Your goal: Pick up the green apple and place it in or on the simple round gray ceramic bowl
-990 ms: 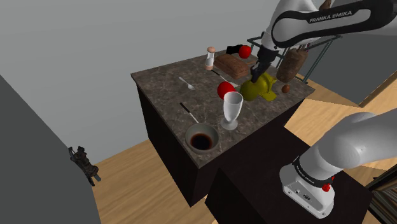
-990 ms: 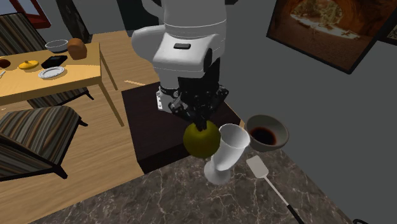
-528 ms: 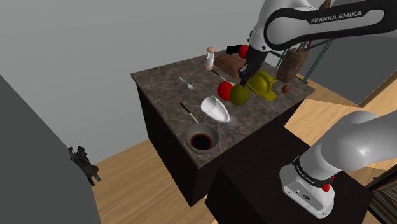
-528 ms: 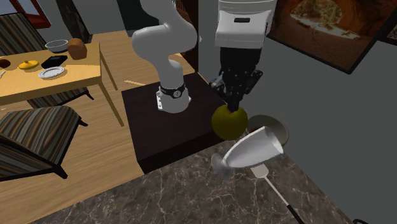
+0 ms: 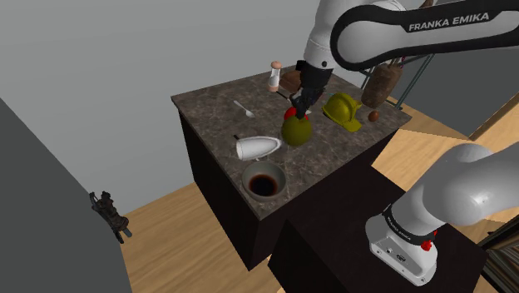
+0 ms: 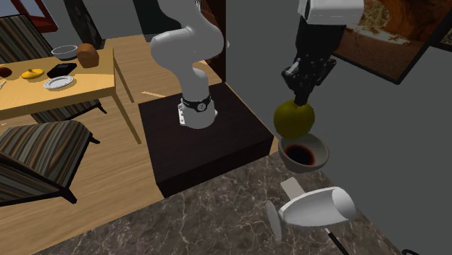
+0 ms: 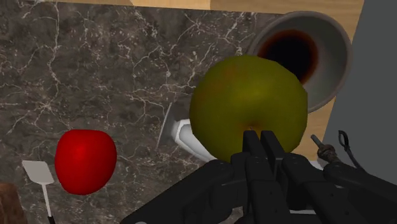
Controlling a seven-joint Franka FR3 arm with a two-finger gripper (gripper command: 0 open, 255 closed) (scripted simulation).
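One sideways goblet [image 5: 258, 148], beside bowl [image 5: 247, 176], apple [image 5: 295, 131] aloft

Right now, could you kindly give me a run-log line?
end effector: shut on round olive-green apple | apple: airborne, not in round grey bowl

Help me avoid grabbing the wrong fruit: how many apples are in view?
2. A green apple is held in the gripper above the counter, near the bowl. A red apple lies on the counter beside a white spatula. The arm may hide others.
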